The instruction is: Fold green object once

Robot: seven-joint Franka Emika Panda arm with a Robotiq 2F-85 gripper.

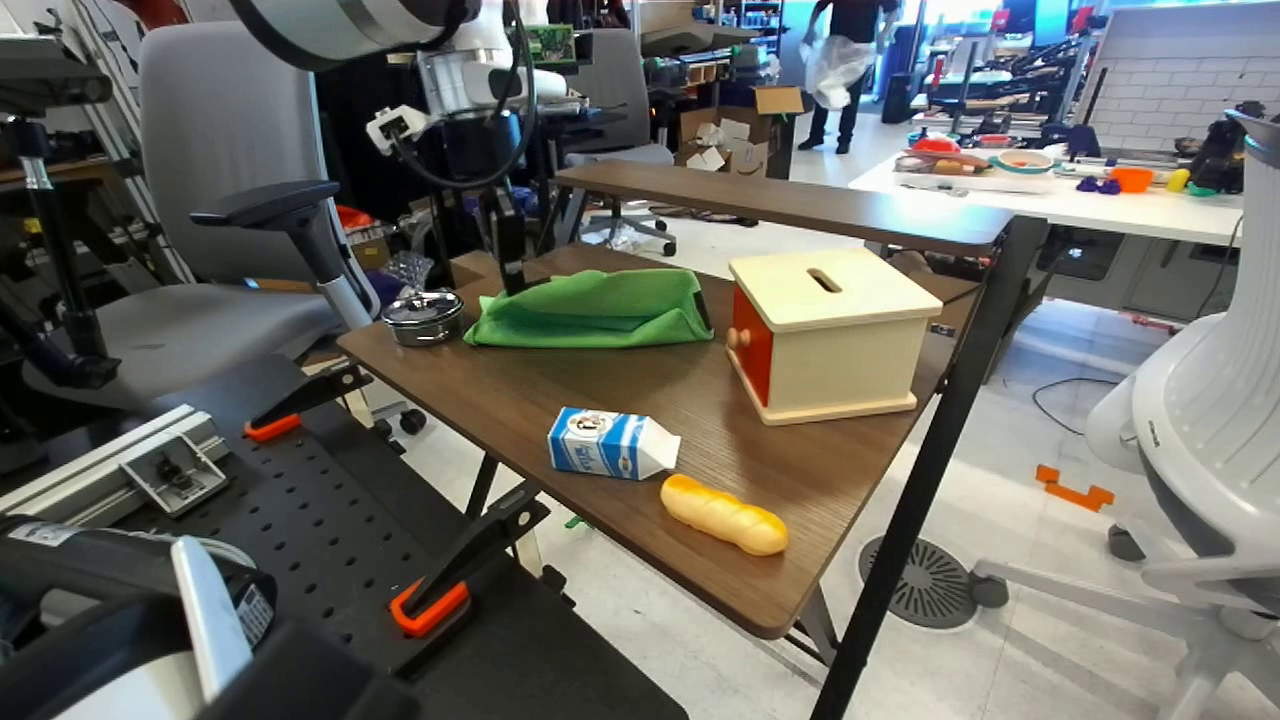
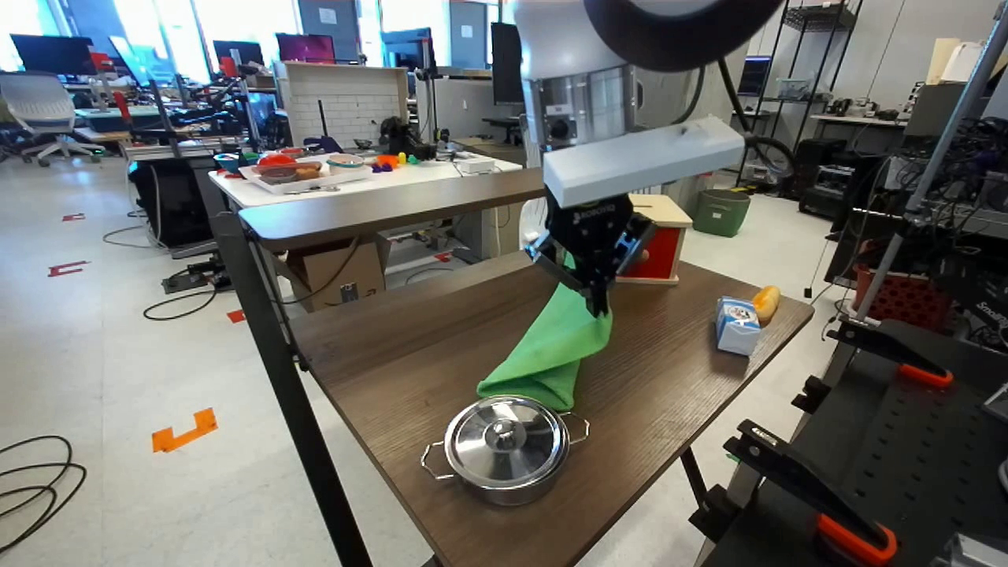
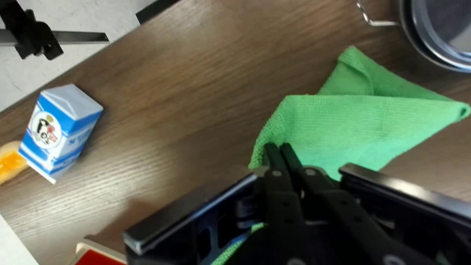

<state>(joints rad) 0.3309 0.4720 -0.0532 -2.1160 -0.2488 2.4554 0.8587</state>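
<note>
The cloth [image 1: 590, 312] lies between pot [image 1: 424, 325] and box [image 1: 845, 365] on the table [image 1: 560, 385] — carton [image 1: 603, 443] beside bread [image 1: 722, 514].

Tabletop [image 1: 690, 395] from above in the wrist view

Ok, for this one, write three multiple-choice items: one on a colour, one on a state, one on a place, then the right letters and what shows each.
1. The knobbed panel on the cream wooden box is: A) blue; B) red; C) green.
2. The round silver metal pot is: A) lidded; B) uncovered; C) tipped over.
3. The black claw has its tips at: A) the box; B) the pot; C) the bright green cloth.

1 B: the panel shows red in both exterior views.
2 A: a shiny silver lid sits on it in both exterior views.
3 C: the wrist view shows the closed tips at the cloth, apart from box and pot.
</note>
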